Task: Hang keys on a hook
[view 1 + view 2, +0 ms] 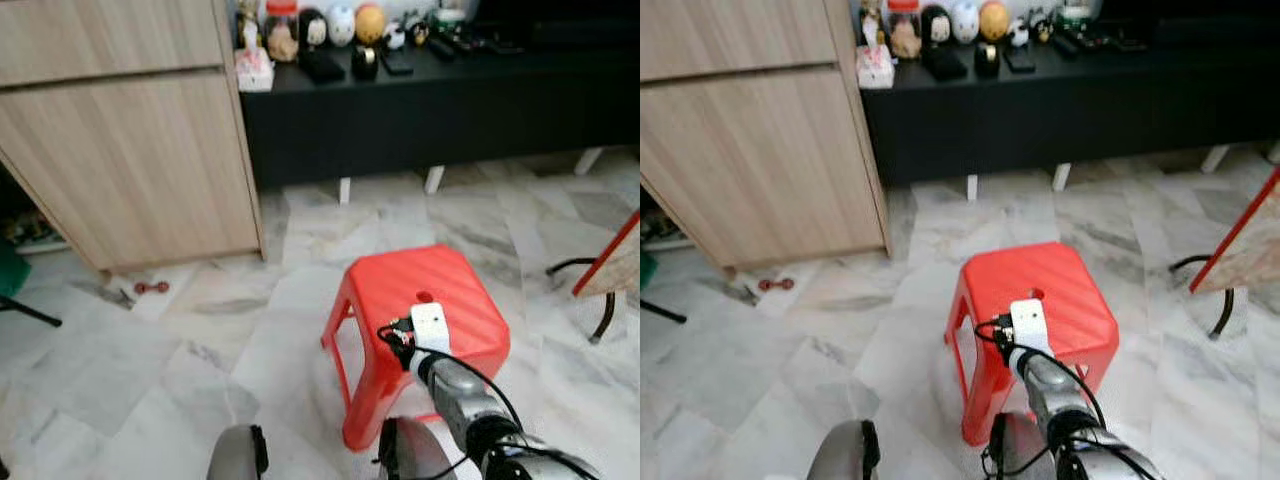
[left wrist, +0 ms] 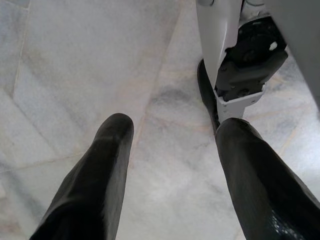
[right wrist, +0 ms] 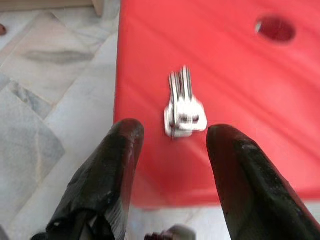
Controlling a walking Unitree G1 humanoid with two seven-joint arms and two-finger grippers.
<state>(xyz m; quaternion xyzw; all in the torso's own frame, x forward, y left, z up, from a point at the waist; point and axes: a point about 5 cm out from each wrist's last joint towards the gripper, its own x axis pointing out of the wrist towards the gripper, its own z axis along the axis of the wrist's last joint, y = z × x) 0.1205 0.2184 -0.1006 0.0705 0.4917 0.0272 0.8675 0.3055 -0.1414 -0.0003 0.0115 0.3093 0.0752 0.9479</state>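
Note:
A small bunch of silver keys lies on the top of a red plastic stool, near the stool's left edge. My right gripper hovers just above and short of the keys, open, with one black finger to each side of them and nothing held. In the eye views the right wrist with its white camera block reaches over the stool's front left part and covers the keys. My left gripper hangs open over the marble floor beside my own leg.
A light wooden cabinet stands at the left. A low black sideboard with several figurines runs along the back. A small red object lies on the floor by the cabinet. A black chair leg is at the right.

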